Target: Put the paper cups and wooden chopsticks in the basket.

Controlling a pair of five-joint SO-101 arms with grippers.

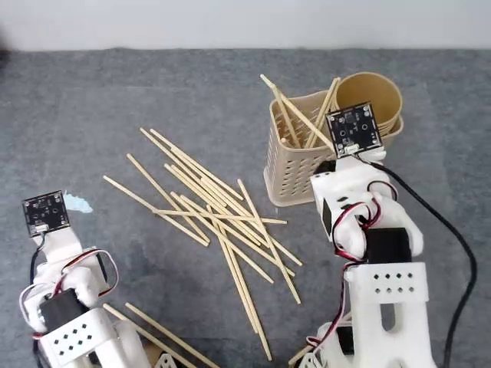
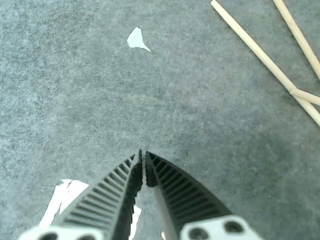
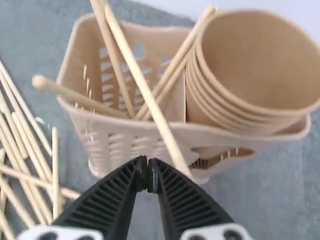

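On the grey mat (image 1: 115, 100), in the high view, the basket (image 1: 291, 172) stands upright. A stack of paper cups (image 1: 376, 96) is nested in one compartment and several slanted chopsticks (image 1: 295, 115) stand in the other. A heap of loose chopsticks (image 1: 215, 211) lies crisscrossed on the mat beside the basket, on the side away from the cups. The right arm (image 1: 368, 230) sits just beside the basket, its wrist above the rim. The left arm (image 1: 61, 299) is well apart from the basket, beyond the heap, with a small pale scrap (image 1: 77, 203) near it.

From the left wrist view, the left gripper (image 2: 144, 160) has its fingers pressed together with nothing between them, low over the mat. The scrap lies ahead of it, and a few loose chopsticks lie off to one side.

From the right wrist view, the right gripper (image 3: 147, 167) is likewise closed tip to tip and grips nothing, just outside the basket's wall. One slanted chopstick leans out over the rim, its end close beside the fingers; whether it touches them cannot be told. The paper cups fill their compartment, and loose chopsticks lie on the mat next to the basket.
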